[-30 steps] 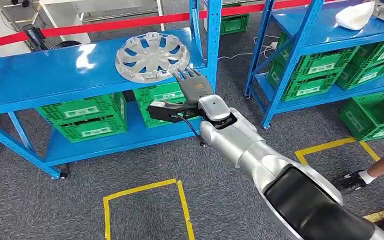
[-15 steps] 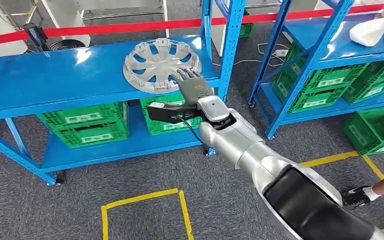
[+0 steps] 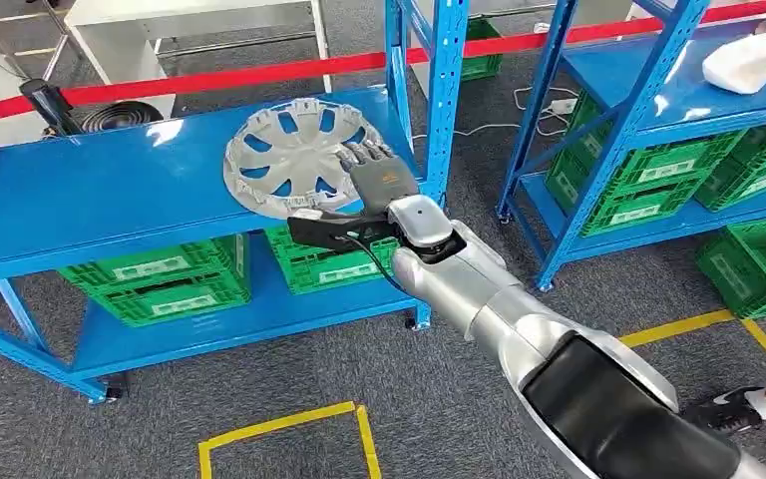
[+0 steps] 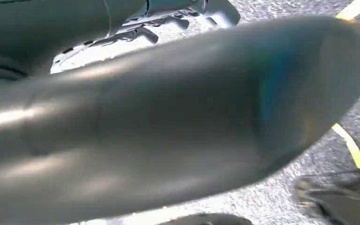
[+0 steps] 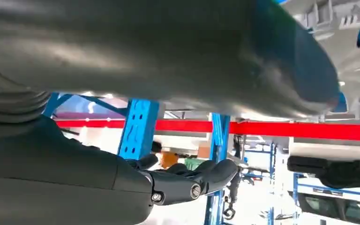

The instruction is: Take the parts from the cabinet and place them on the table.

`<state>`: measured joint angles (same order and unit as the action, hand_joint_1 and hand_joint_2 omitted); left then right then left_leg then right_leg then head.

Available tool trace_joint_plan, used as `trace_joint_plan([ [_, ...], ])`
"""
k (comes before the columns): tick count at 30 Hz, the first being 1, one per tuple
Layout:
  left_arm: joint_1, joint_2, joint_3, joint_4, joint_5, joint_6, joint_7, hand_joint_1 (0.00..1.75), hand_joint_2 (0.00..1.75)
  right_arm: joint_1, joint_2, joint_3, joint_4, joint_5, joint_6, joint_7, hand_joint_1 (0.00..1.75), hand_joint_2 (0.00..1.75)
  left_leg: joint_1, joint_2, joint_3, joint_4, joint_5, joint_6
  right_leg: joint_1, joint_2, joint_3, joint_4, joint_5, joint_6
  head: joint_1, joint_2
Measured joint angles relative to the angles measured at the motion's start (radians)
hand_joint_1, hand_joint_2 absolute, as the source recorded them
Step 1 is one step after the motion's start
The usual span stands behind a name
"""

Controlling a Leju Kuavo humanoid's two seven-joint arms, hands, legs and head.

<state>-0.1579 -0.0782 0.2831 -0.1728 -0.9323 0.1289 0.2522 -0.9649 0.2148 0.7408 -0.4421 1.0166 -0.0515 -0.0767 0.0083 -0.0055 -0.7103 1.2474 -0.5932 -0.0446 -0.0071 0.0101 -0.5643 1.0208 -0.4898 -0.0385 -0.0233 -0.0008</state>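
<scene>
Head view: silver hubcap (image 3: 296, 157) lies flat on top shelf of blue rack (image 3: 80, 190), centre-upper part of frame, near the rack's right post. Right hand (image 3: 377, 178) is at the hubcap's right rim, fingers (image 3: 364, 155) stretched over the rim but not touching it yet, thumb (image 3: 324, 225) below the shelf edge. Right wrist view, close up: thumb (image 5: 178, 56) big and blurred, hubcap underside (image 5: 351, 33) at upper right corner, dark fingers (image 5: 187, 180) stretched nearly straight low centre.

Left hand (image 4: 168, 131) in left wrist view is a grey blur over carpet w/ yellow tape (image 4: 351, 145); its state can't be told.

Green crates (image 3: 160, 279) sit on the lower shelf, left-centre. Second blue rack (image 3: 658, 100) at upper right, w/ white bag (image 3: 748, 60) on top. Red barrier tape (image 3: 209, 75) runs across top. A person's shoe (image 3: 728, 409) at lower right.
</scene>
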Motion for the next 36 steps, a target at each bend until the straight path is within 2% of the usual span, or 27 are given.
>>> trace_joint_plan([
  [2,0.000,0.001,0.002,0.000,0.000,0.000,0.000,0.00,0.00,0.000,0.002,0.000,0.000,0.000,-0.002,-0.002,0.00,0.00,0.000,0.002,0.039,-0.167,0.143,0.008,0.000,-0.001,0.034,0.000,-0.027,0.005,0.000,0.000],
  [3,0.003,0.000,0.003,0.002,0.000,0.000,0.000,0.00,0.00,0.000,0.002,0.000,0.000,0.000,-0.002,-0.002,0.00,0.00,-0.001,0.005,0.040,-0.231,0.218,0.012,0.003,-0.001,0.040,0.002,-0.038,0.010,0.000,0.000],
  [4,-0.001,0.001,0.003,0.003,0.000,0.000,-0.002,0.00,0.00,-0.001,0.005,0.003,0.000,0.000,-0.002,-0.003,0.00,0.00,-0.007,0.007,0.043,-0.231,0.186,0.018,0.005,0.001,0.042,0.001,-0.045,0.016,-0.003,0.000],
  [7,-0.001,-0.001,0.004,0.001,-0.001,0.000,-0.001,0.00,0.00,-0.002,0.007,0.008,-0.007,0.000,-0.001,0.000,0.00,0.00,-0.005,0.002,0.060,-0.231,0.186,0.038,0.007,0.001,0.055,-0.005,-0.054,0.033,-0.001,0.000],
  [8,0.000,-0.003,0.004,0.000,-0.002,0.000,-0.001,0.00,0.00,-0.001,0.007,0.008,-0.010,-0.001,-0.002,0.003,0.00,0.00,0.000,0.001,0.074,-0.237,0.183,0.043,0.005,-0.001,0.047,0.016,-0.055,0.037,-0.001,0.000],
  [9,-0.001,-0.001,0.004,0.000,-0.002,0.001,-0.001,0.00,0.00,-0.004,0.007,0.009,-0.011,-0.001,-0.002,0.003,0.00,0.00,0.000,0.001,0.084,-0.238,0.176,0.050,0.005,-0.003,0.020,0.070,-0.050,0.042,0.000,0.000],
  [10,-0.004,0.000,0.005,0.000,-0.002,0.001,-0.001,0.00,0.00,-0.007,0.007,0.010,-0.011,-0.001,-0.002,0.003,0.00,0.00,0.000,0.000,0.089,-0.238,0.170,0.054,0.004,-0.005,-0.027,0.145,-0.058,0.047,0.001,0.000],
  [12,-0.004,-0.002,0.005,0.000,-0.002,0.001,-0.002,0.00,0.00,-0.002,0.007,0.012,-0.011,-0.001,-0.002,0.003,0.00,0.00,-0.001,-0.001,0.104,-0.238,0.152,0.057,0.003,-0.005,-0.134,0.286,-0.124,0.054,0.000,0.000],
  [13,-0.002,-0.002,0.005,0.000,-0.002,0.001,-0.002,0.00,0.00,0.003,0.006,0.013,-0.011,-0.001,-0.002,0.004,0.00,0.00,-0.001,-0.002,0.113,-0.238,0.143,0.056,0.003,-0.005,-0.169,0.316,-0.150,0.053,0.001,0.000],
  [14,0.000,-0.002,0.005,0.000,-0.002,0.001,-0.001,0.00,0.00,0.006,0.006,0.013,-0.011,-0.002,-0.002,0.005,0.00,0.00,-0.001,-0.003,0.127,-0.237,0.133,0.056,0.003,-0.005,-0.185,0.305,-0.146,0.051,0.001,0.000],
  [15,0.001,-0.002,0.005,0.000,-0.002,0.001,-0.001,0.00,0.00,0.006,0.006,0.014,-0.011,-0.003,-0.002,0.005,0.00,0.00,-0.001,-0.004,0.140,-0.237,0.122,0.054,0.003,-0.005,-0.182,0.259,-0.114,0.046,0.001,0.000],
  [16,0.000,-0.002,0.005,0.000,-0.002,0.001,-0.001,0.00,0.00,0.005,0.006,0.014,-0.011,-0.003,-0.002,0.005,0.00,0.00,-0.003,-0.005,0.155,-0.237,0.111,0.052,0.005,-0.005,-0.165,0.186,-0.060,0.041,0.001,0.000],
  [18,0.000,-0.003,0.005,0.000,-0.003,0.001,-0.002,0.00,0.00,0.004,0.005,0.014,-0.011,-0.004,-0.002,0.007,0.00,0.00,-0.003,-0.005,0.173,-0.238,0.088,0.047,0.012,-0.006,-0.120,0.014,0.096,0.024,0.001,0.000],
  [19,-0.001,-0.005,0.005,0.001,-0.005,0.001,-0.003,0.00,0.00,0.004,0.003,0.015,-0.011,-0.006,-0.002,0.008,0.00,0.00,-0.007,-0.010,0.188,-0.233,0.078,0.039,0.020,-0.004,-0.123,0.009,0.076,0.025,-0.001,0.000],
  [20,-0.004,-0.005,0.005,0.000,-0.006,0.000,-0.004,0.00,0.00,0.004,0.003,0.016,-0.012,-0.010,0.000,0.008,0.00,0.00,-0.007,-0.009,0.185,-0.236,0.070,0.032,0.020,-0.004,-0.112,0.009,0.076,0.022,0.000,0.000],
  [22,-0.003,-0.006,0.006,0.000,-0.009,0.000,-0.006,0.00,0.00,0.003,0.003,0.017,-0.014,-0.013,0.000,0.013,0.00,0.00,-0.008,-0.009,0.198,-0.229,0.079,0.019,0.018,-0.003,-0.103,0.001,0.079,0.010,0.002,0.000],
  [23,-0.003,-0.005,0.006,-0.001,-0.011,0.000,-0.006,0.00,0.00,0.002,0.004,0.017,-0.016,-0.013,-0.002,0.010,0.00,0.00,-0.008,-0.009,0.198,-0.223,0.071,0.014,0.010,-0.002,-0.087,-0.002,0.079,0.006,0.002,0.000],
  [24,-0.004,-0.003,0.006,-0.001,-0.013,0.000,-0.006,0.00,0.00,0.000,0.004,0.017,-0.018,-0.015,-0.003,0.011,0.00,0.00,-0.007,-0.006,0.184,-0.186,0.074,0.010,0.008,-0.002,-0.075,-0.005,0.073,0.000,0.000,0.000],
  [25,-0.008,-0.004,0.006,-0.001,-0.014,0.000,-0.006,0.00,0.00,-0.003,0.005,0.017,-0.018,-0.016,-0.003,0.011,0.00,0.00,-0.005,-0.004,0.144,-0.117,0.067,0.004,0.007,-0.002,-0.067,-0.005,0.065,-0.006,-0.008,0.000],
  [26,-0.009,-0.004,0.006,-0.001,-0.015,0.000,-0.007,0.00,0.00,-0.002,0.005,0.017,-0.018,-0.017,-0.003,0.011,0.00,0.00,-0.002,-0.003,0.099,-0.049,0.043,0.000,0.006,-0.002,-0.060,-0.005,0.056,-0.008,-0.006,0.000],
  [28,-0.008,-0.004,0.006,-0.001,-0.017,0.000,-0.005,0.00,0.00,0.006,0.005,0.018,-0.018,-0.018,-0.002,0.011,0.00,0.00,0.001,-0.001,0.013,0.064,-0.023,-0.009,0.006,-0.002,-0.045,-0.005,0.040,-0.009,-0.007,0.000],
  [29,-0.007,-0.004,0.006,0.000,-0.018,0.000,-0.004,0.00,0.00,0.009,0.005,0.018,-0.018,-0.019,-0.002,0.011,0.00,0.00,0.002,-0.001,-0.006,0.068,-0.018,-0.009,0.006,-0.001,-0.037,-0.004,0.033,-0.008,-0.006,0.000],
  [30,-0.006,-0.004,0.006,0.000,-0.019,0.000,-0.002,0.00,0.00,0.011,0.005,0.018,-0.018,-0.020,-0.002,0.011,0.00,0.00,0.003,-0.001,-0.006,0.033,0.019,-0.009,0.006,0.001,-0.025,-0.003,0.025,-0.006,-0.006,0.000],
  [33,-0.005,-0.002,0.006,0.000,-0.019,-0.009,-0.008,0.00,0.00,0.011,0.008,0.024,-0.018,-0.027,-0.003,0.010,0.00,0.00,0.004,0.002,0.061,-0.218,0.209,-0.007,0.004,0.001,0.009,-0.001,-0.005,0.004,-0.006,0.000],
  [34,-0.006,-0.002,0.006,0.002,-0.019,-0.013,-0.012,0.00,0.00,0.010,0.008,0.024,-0.018,-0.030,-0.002,0.010,0.00,0.00,-0.001,0.002,0.054,-0.215,0.189,-0.005,0.006,0.001,0.009,0.000,-0.007,0.008,-0.006,0.000],
  [35,-0.009,-0.002,0.006,0.002,-0.019,-0.014,-0.013,0.00,0.00,0.011,0.010,0.026,-0.018,-0.032,-0.002,0.008,0.00,0.00,-0.005,0.005,0.055,-0.247,0.170,0.007,0.006,0.002,-0.002,0.003,-0.007,0.013,-0.011,0.000],
  [36,-0.008,-0.002,0.006,0.001,-0.019,-0.014,-0.015,0.00,0.00,0.016,0.010,0.027,-0.018,-0.034,-0.002,0.008,0.00,0.00,-0.004,0.003,0.058,-0.234,0.192,0.017,0.007,0.003,-0.003,0.003,-0.012,0.020,-0.008,0.000],
])
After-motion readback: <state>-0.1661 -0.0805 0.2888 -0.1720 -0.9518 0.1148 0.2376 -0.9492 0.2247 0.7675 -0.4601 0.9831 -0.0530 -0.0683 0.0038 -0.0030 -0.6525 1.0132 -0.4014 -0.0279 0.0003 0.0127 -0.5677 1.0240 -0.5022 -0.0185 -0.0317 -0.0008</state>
